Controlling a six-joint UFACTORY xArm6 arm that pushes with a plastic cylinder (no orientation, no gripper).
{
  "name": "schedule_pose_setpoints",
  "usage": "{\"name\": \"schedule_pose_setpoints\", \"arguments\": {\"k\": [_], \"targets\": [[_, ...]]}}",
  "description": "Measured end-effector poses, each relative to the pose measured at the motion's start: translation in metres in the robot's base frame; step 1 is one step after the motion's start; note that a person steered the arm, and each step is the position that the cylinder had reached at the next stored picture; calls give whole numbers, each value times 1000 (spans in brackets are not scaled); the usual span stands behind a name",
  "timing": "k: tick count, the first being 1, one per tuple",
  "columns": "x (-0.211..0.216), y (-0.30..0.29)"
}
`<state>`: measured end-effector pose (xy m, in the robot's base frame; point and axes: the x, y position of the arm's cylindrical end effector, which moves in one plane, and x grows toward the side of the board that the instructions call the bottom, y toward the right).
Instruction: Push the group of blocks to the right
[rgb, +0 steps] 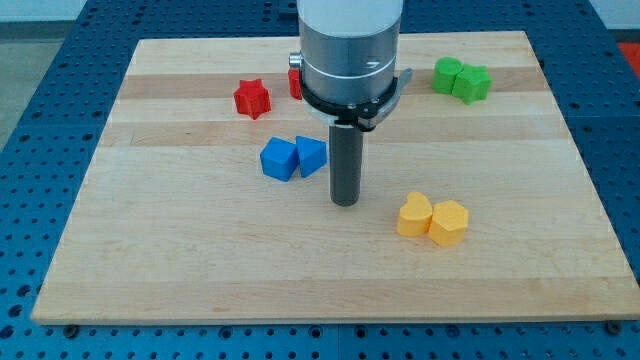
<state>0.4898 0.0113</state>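
1. You see a pale wooden table (200, 270) on a blue perforated base (30, 30).
2. Two blue plastic blocks (293, 157) touch at centre; my tip (345, 203) sits just beside them at four o'clock.
3. There are no jaws, only the rod.
4. Two yellow blocks (433, 219) touch at four o'clock, a green pair (461, 79) at one, a red star (252, 98) at eleven.

Blue blocks (294, 158): two. Yellow blocks (433, 219): two. Green blocks (462, 79): two. Red: one star (252, 98), one part-hidden block (295, 83). Eight total.
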Motion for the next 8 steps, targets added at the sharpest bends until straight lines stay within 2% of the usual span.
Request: {"name": "schedule_pose_setpoints", "arguments": {"k": [2, 3, 5, 8], "targets": [[0, -4], [-21, 12], [-30, -39], [-108, -83]]}}
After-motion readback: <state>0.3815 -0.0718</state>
